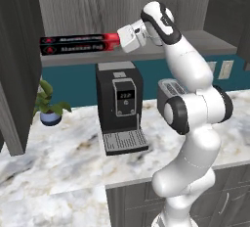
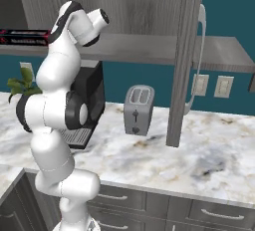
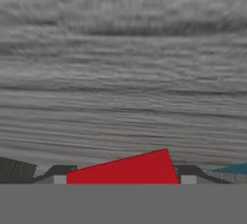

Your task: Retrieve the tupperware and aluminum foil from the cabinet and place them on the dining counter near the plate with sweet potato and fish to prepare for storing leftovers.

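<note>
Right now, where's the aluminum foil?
Aluminum foil lies on the cabinet shelf, left base view's upper left, above the coffee machine, red end at the hand.

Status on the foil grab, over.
Claw straddling red end of aluminum foil, grip unconfirmed. Box lies on cabinet shelf. Nothing blocking.

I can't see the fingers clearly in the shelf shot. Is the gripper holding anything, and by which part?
The gripper straddles the red end of the aluminum foil box on the cabinet shelf; a firm hold cannot be told yet.
</note>
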